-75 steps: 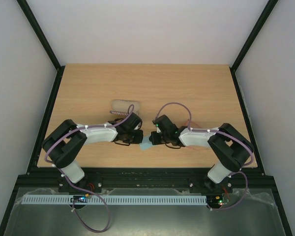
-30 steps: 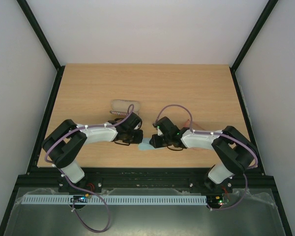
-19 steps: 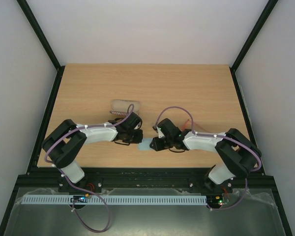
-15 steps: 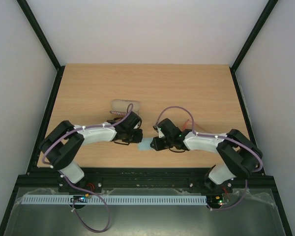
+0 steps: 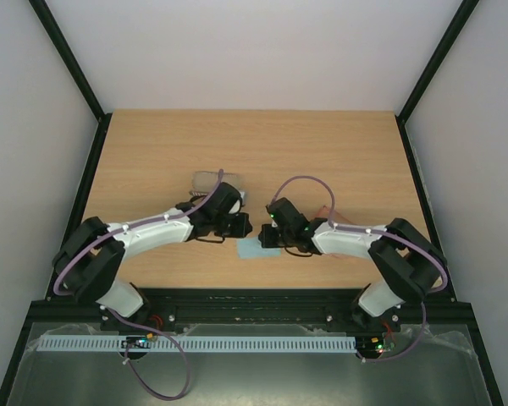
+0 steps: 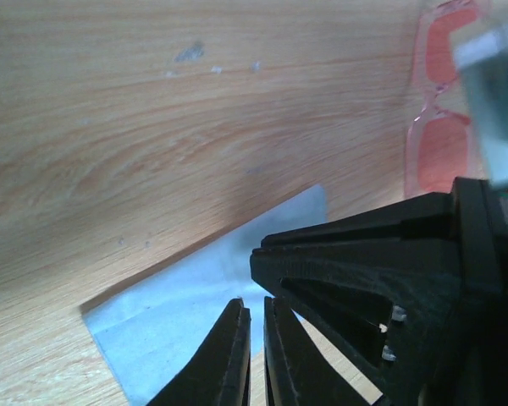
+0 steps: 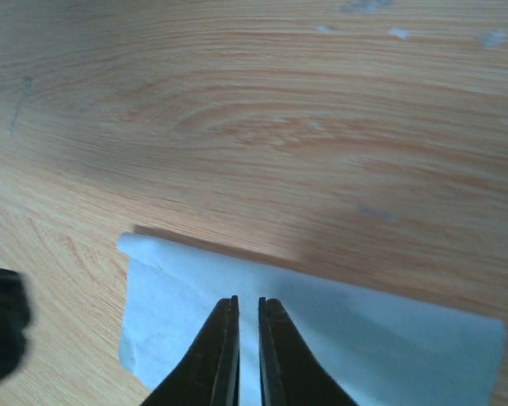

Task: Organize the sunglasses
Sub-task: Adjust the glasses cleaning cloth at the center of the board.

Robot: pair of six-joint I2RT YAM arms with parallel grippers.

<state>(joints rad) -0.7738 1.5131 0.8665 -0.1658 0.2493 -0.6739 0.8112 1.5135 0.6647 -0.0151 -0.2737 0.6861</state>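
The table (image 5: 339, 152) is light wood with clear grain and a few small marks, closed in by plain white walls (image 5: 254, 51) and black corner bars (image 5: 68, 61). A light blue cloth (image 7: 364, 338) lies near its front edge. The left claw (image 6: 254, 302) and the right claw (image 7: 246, 300) are both over this cloth, fingers almost together; if they pinch it, I cannot tell. The sunglasses (image 6: 440, 139) lie on the table near the cloth, partly hidden behind the right claw
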